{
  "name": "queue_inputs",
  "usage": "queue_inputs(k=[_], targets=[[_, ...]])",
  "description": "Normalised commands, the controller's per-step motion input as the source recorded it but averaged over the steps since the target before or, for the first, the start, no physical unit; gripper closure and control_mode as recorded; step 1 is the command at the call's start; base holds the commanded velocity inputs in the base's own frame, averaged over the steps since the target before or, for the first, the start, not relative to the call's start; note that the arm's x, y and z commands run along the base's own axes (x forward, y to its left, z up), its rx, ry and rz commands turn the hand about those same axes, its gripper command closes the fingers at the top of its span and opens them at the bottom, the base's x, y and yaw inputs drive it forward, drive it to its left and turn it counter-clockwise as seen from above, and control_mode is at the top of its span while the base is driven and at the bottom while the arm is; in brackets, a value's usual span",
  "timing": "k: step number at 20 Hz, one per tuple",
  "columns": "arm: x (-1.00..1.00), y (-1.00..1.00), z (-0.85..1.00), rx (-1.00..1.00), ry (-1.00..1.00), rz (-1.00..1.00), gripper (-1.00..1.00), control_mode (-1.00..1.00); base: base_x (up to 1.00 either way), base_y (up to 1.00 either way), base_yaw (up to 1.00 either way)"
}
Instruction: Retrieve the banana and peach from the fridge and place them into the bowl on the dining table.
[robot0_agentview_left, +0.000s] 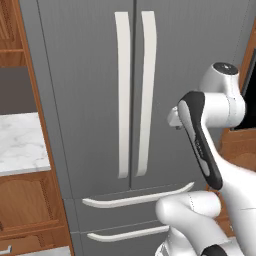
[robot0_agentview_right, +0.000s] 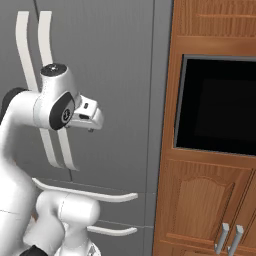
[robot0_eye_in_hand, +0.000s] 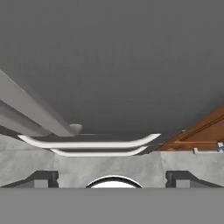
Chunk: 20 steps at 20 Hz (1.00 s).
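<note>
white arm segments crowd the lower right of the left base view, the gripper (robot0_agentview_left: 174, 119) tucked at mid right against the shut fridge (robot0_agentview_left: 90, 100), whose twin handles (robot0_agentview_left: 135, 90) run down the centre. from the right base view, arm at left, gripper (robot0_agentview_right: 90, 117) before the grey door, wood cabinet (robot0_agentview_right: 210, 200) and dark oven window (robot0_agentview_right: 220, 105) at right. hand view: fingertips (robot0_eye_in_hand: 43, 178) spread wide at the bottom corners, gripping nothing, drawer handles (robot0_eye_in_hand: 92, 143) across the middle.
</note>
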Motion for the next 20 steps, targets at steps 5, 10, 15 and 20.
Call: queue_inputs(k=[5, 10, 15, 20], targets=[[-0.44, 0.0, -0.05, 0.0, -0.12, -0.01, -1.0, -1.0, 0.0, 0.0, 0.0], [-0.08, 0.0, 0.0, 0.0, -0.02, 0.0, -1.0, -1.0, 0.0, 0.0, 0.0], [-0.1, 0.0, 0.0, 0.0, 0.0, 0.0, -1.0, -1.0, 0.0, 0.0, 0.0], [-0.65, 0.09, -0.12, 0.0, 0.0, 0.04, -1.0, -1.0, 0.0, 0.0, 0.0]])
